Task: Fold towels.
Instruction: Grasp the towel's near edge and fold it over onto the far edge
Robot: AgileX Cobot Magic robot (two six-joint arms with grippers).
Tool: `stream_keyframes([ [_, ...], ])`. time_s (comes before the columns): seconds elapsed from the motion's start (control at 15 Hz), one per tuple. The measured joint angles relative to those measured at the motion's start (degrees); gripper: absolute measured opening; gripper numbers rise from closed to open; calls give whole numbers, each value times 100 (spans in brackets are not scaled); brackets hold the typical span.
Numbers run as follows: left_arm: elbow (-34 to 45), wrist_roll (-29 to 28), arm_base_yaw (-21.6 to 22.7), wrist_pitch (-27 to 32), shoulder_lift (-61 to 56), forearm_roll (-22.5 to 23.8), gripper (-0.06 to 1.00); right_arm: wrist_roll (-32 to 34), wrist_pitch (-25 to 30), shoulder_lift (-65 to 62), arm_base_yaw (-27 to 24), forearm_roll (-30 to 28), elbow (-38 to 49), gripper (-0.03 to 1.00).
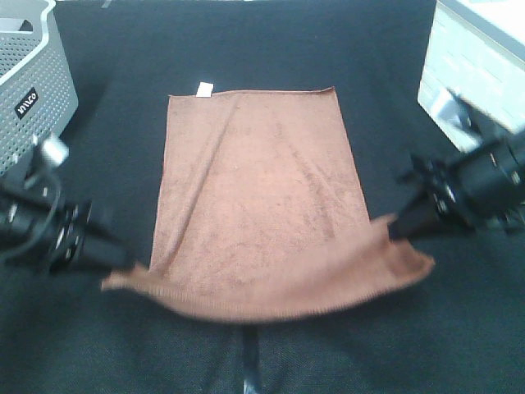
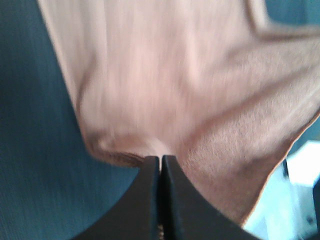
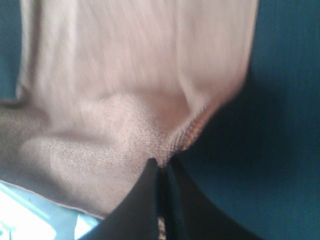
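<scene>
Across the black table (image 1: 246, 33) lies one reddish-brown towel (image 1: 262, 180), its far end flat on the cloth and its near end raised. At the far left stands a grey perforated bin (image 1: 33, 66) with a small black label (image 1: 25, 103). The white letters look like "mvco", but I cannot read them for sure. A white box (image 1: 463, 57) sits at the far right.

Left gripper (image 1: 115, 256) has its jaws pressed together on the towel's near left corner. Right gripper (image 1: 399, 226) pinches the near right corner the same way. Both wrist views show the dark fingers closed tight with terry cloth bunched at their tips. Between the two grips the near hem sags in a shallow, blurred curve above the table.

Long side edges run straight back to the far hem, which lies square and flat. Bare table shows on both sides of the towel. Bin and box stand well apart from its far corners. A small white tag (image 1: 204, 88) sticks out at the far left corner; no print on it can be made out.
</scene>
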Motion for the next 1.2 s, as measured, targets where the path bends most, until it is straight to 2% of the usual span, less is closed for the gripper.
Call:
stream_keyframes([
  [0.27, -1329, -493, 0, -510, 115, 625, 0, 372, 453, 1049, 0, -435, -1931, 0],
  [0.53, -2916, -1031, 0, -659, 1066, 1329, 0, 842, 980, 2326, 0, -859, -4320, 0],
  [0.6, -3541, -1134, 0, -819, 1467, 1455, 0, 991, 1071, 2641, 0, -1003, -4905, 0],
  [0.73, -4337, -1163, 0, -957, 1988, 1518, 0, 1432, 1346, 3489, 0, -1421, -6434, 0],
  [0.93, -5546, -1163, 0, -1255, 2727, 1536, 0, 1524, 1518, 4406, 0, -1524, -7913, 0],
  [1.0, -6056, -1083, 0, -1438, 3048, 1536, 0, 1524, 1507, 4905, 0, -1524, -8703, 0],
  [1.2, -6772, -625, 0, -2074, 3770, 1536, 0, 1501, 1037, 5661, 0, -1524, -9465, 0],
])
